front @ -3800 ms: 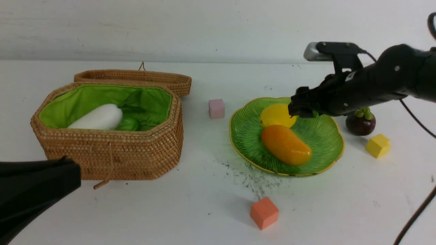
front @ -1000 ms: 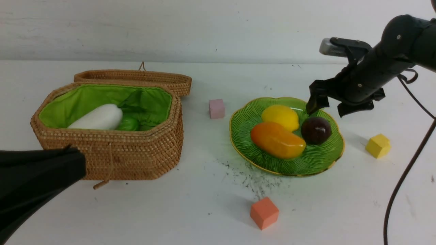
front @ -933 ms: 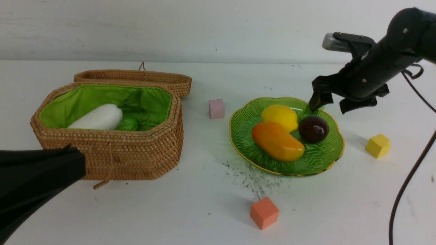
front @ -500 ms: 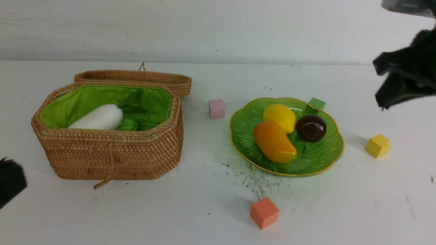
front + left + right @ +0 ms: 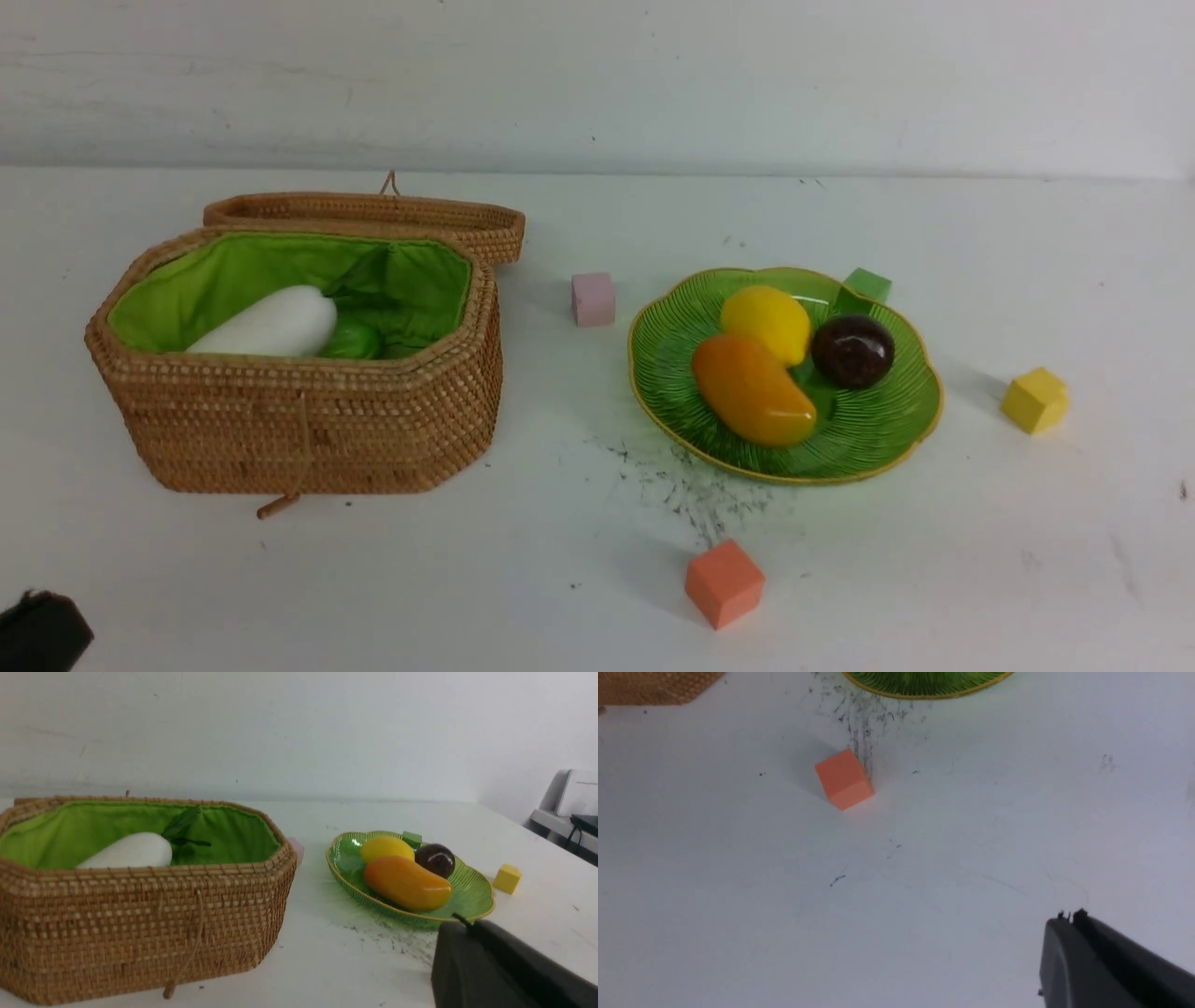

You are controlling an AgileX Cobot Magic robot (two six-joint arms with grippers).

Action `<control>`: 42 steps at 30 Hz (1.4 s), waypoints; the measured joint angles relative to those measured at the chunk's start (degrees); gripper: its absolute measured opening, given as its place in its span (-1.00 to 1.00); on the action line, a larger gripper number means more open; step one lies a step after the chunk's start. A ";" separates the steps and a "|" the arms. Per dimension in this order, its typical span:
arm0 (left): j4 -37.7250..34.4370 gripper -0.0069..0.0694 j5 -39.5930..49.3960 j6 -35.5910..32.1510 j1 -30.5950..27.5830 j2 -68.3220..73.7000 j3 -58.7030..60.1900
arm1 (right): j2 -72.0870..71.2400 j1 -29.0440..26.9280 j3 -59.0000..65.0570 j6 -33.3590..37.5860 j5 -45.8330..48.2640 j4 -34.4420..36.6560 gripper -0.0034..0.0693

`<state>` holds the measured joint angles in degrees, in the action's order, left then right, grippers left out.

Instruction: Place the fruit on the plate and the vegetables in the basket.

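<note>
White table (image 5: 934, 579) w/ 4 small cubes on it, all apart from each other. Orange cube (image 5: 724, 584) nearest the front edge, about mid-table, tilted a bit. Yellow cube (image 5: 1034, 399) toward the right edge. Pink cube (image 5: 594, 299) mid-table, further back. Green cube (image 5: 866, 285) behind that, right of centre, partly hidden. Dark scuff marks (image 5: 691, 485) on the tabletop just behind the orange cube. White wall (image 5: 597, 84) along the back edge.
</note>
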<state>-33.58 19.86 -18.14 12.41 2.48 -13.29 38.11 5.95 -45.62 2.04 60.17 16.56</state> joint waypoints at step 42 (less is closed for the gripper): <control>0.05 -0.85 1.33 0.17 0.00 -0.04 4.80 | -19.48 0.00 10.18 -0.52 -3.45 -0.66 -0.78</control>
<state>-33.53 21.19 -17.97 12.41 2.44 -8.49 18.63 5.95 -35.44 1.53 56.72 15.90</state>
